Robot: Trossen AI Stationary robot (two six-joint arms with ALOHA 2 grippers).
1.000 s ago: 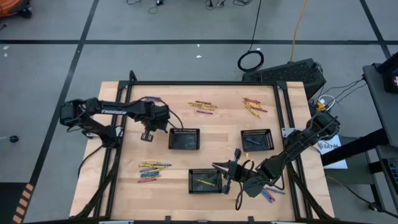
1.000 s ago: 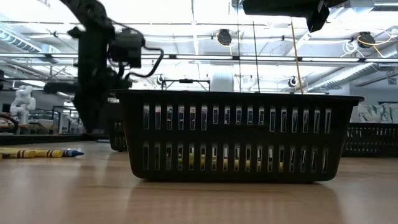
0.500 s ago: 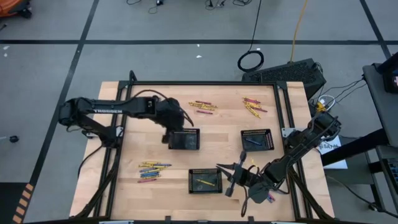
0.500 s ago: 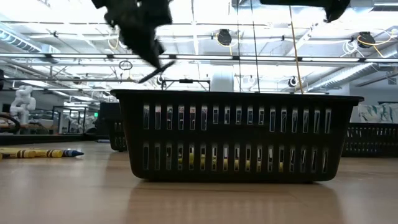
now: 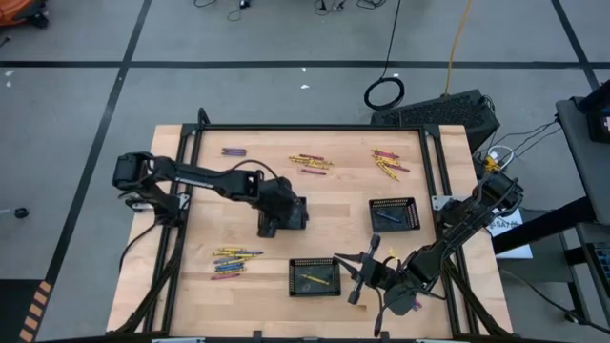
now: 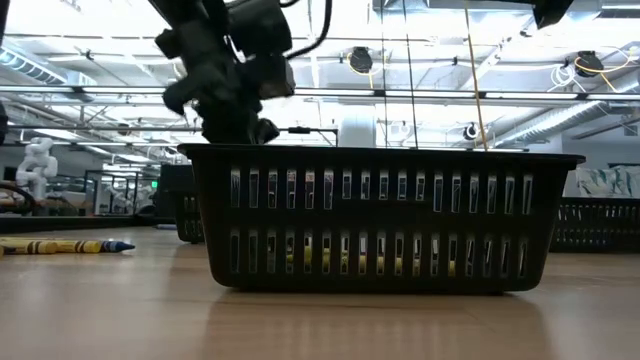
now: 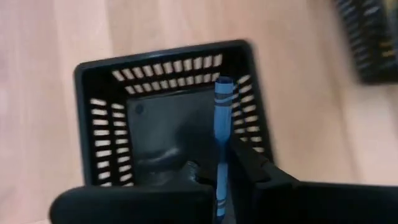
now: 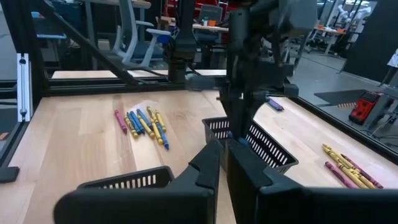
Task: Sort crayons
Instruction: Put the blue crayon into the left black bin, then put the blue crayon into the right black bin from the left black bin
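Left gripper (image 7: 219, 177) clenched on a blue crayon (image 7: 221, 124), held over the left tray (image 7: 93, 81) at table centre. Right gripper (image 8: 222, 163) closed, empty, hovering beside the near tray (image 5: 315, 276). Loose crayons (image 5: 233, 259) lie near-left; more crayons (image 5: 310, 163) along the far edge.

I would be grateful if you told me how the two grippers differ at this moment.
The left gripper hangs over the left basket and pinches a blue crayon; the right gripper holds nothing and waits beside the near basket that holds a yellow crayon. Both have their fingers close together.
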